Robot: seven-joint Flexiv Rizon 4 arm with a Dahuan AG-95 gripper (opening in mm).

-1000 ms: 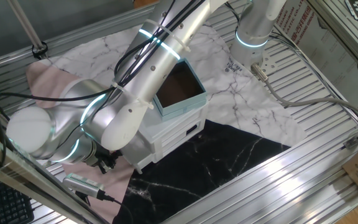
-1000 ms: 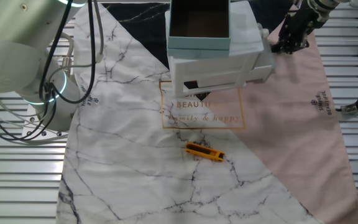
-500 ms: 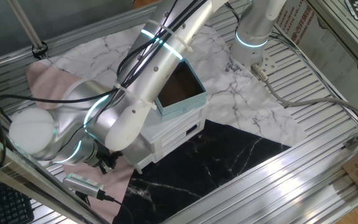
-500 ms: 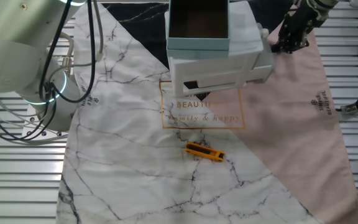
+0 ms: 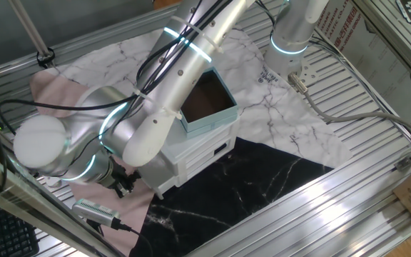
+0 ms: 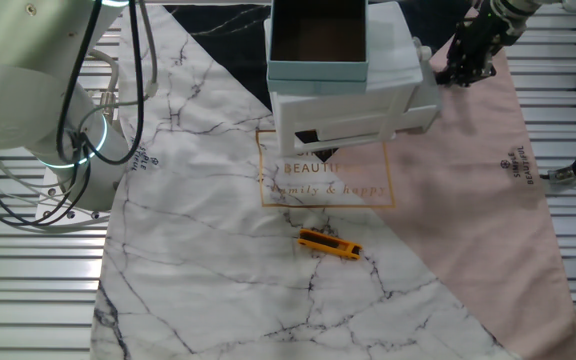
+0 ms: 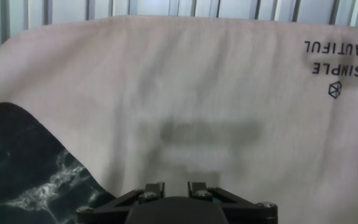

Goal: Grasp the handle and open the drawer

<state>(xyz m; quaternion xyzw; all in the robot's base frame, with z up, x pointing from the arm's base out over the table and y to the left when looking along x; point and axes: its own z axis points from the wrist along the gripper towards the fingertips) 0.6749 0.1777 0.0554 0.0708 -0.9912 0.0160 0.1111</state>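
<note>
- Looking at one fixed view, the silver arm [image 5: 155, 107] crosses the frame from the top centre to the lower left, and it hides part of the white cabinet [image 5: 191, 153].
- The gripper [image 5: 122, 182] is at the lower left, dark, just beside the cabinet's left end and above a pink cloth [image 5: 56, 93]; I cannot tell here whether its fingers are apart or together.
- A teal box [image 5: 207, 103] with a brown inside sits on top of the cabinet, at the centre of the frame.
- The drawer [image 5: 209, 157] is the lowest one, and its front faces the lower left, toward the gripper.
- Moving to the other fixed view, the cabinet stands at the top centre with the teal box on it.
- The gripper is at the upper right, beside the cabinet's right end, close to the drawer front; its opening is not readable.
- A small orange object [image 6: 329, 244] lies on a white marble cloth [image 6: 198, 250] below the centre.
- In the hand view, only the base of the fingers [image 7: 154, 188] shows at the bottom edge, with a narrow gap and nothing between them; the tips are out of sight.
- Pink cloth with upside-down print fills this frame, and black marble is at the lower left.
</note>
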